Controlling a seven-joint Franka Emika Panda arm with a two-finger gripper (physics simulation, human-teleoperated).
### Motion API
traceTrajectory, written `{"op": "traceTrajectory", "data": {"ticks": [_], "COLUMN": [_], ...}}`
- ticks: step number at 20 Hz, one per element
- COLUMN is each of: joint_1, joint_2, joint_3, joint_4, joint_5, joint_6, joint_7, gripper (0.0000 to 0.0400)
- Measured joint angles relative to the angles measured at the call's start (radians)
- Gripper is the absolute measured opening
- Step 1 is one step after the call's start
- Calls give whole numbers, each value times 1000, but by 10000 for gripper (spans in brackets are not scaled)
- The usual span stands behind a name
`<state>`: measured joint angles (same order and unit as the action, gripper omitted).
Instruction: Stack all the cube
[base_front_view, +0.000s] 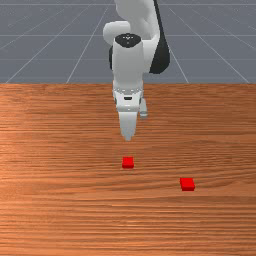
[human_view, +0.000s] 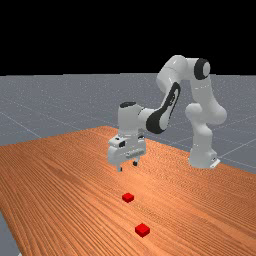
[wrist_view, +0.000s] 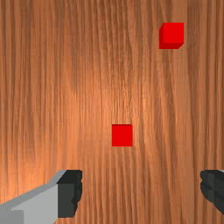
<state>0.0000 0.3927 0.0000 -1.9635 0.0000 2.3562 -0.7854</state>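
The table (base_front_view: 50, 220) spread across the front view to a straight far edge, its orange-brown grain parallel to that edge, and in the far view a pale sheen lit the wood below the gripper (human_view: 127, 166). Nearest in the front view, toward its right, the first red cube (base_front_view: 187, 184) lay flat on the wood. The second red cube (base_front_view: 128, 162) lay closer to the table's far edge, near the middle of the front view's width, well apart from the first. Both were on the tabletop, unstacked.

Beyond them the gripper hung above the wood, pointing down, with its fingers (wrist_view: 69, 192) spread wide. In the wrist view the second cube was just ahead of the gap between the fingertips, and the first farther out.

The white and grey arm (human_view: 202, 125) reached over the table from its base (human_view: 202, 157) at that same far edge. Markings along its dark panel were too small to read.

Behind the table, a grey floor (human_view: 30, 97) with pale grid lines ran back to a black background (human_view: 100, 35).
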Motion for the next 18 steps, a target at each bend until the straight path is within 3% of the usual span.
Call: {"op": "traceTrajectory", "data": {"ticks": [1,3,5,6,7,9,11,13,18], "joint_1": [0,3,4,16,14,23,57,81,84], "joint_2": [0,-2,-2,-49,-79,-98,-86,-73,66], "joint_3": [0,-7,-9,-53,-102,-182,-235,-263,-260], "joint_4": [0,-1,-2,-69,-106,-122,-102,-81,45], "joint_5": [0,2,3,-3,-7,-2,24,54,115], "joint_6": [0,-4,-5,-1,-10,-48,-101,-143,-100], "joint_7": [0,30,41,177,325,668,1037,1273,1416], "gripper": [249,344,379,232,142,53,20,7,1]}}
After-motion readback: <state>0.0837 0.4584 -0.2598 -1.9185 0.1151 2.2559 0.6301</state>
